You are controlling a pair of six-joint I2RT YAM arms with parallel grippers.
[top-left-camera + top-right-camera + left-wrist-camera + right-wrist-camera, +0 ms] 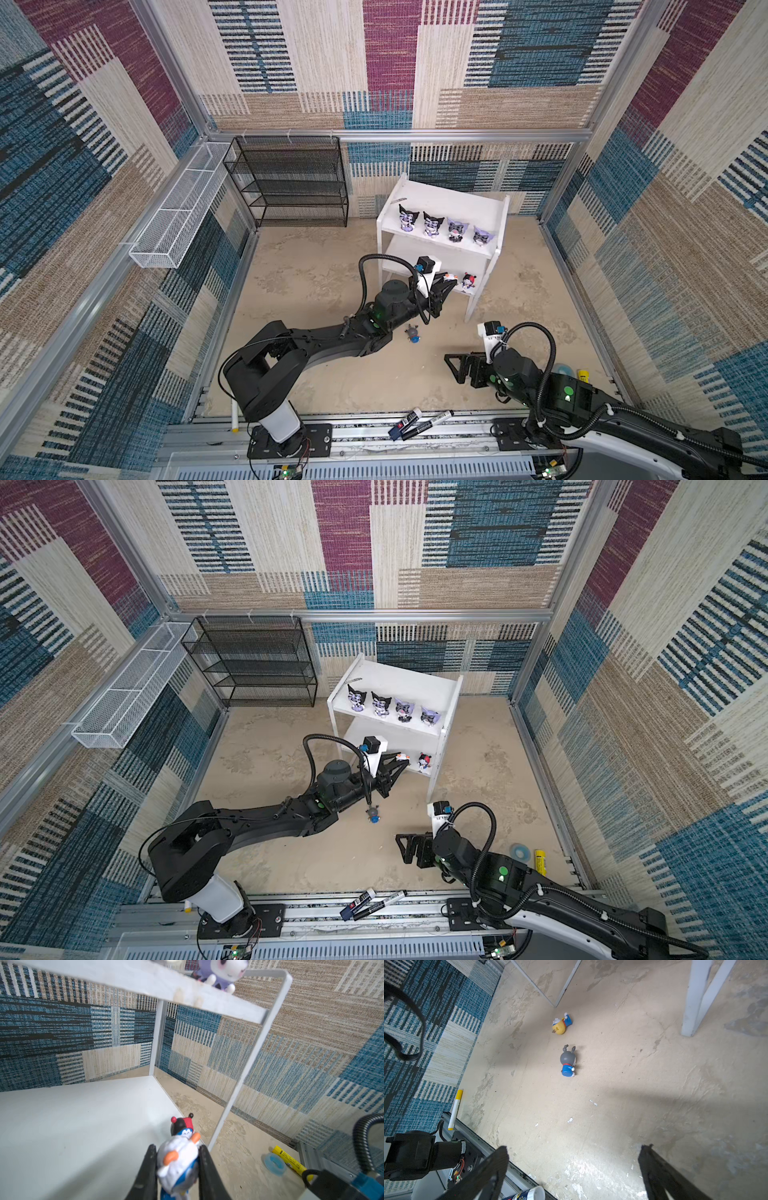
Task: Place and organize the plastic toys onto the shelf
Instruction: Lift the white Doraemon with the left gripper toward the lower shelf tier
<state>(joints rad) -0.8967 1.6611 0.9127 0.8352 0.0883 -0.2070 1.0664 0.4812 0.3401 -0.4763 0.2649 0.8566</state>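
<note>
Nearest, the right gripper hangs over the floor, jaws spread wide and empty, probably ready for the small grey-hatted blue figurine lying there, or the yellow-hatted figurine beyond. Farther in, the left gripper is clamped tight on a white-hatted figurine with orange tips over the lower tier of the white board shelf, beside the red-and-black-hatted figurine, likely to extend that row; four larger hooded figurines line the top tier
</note>
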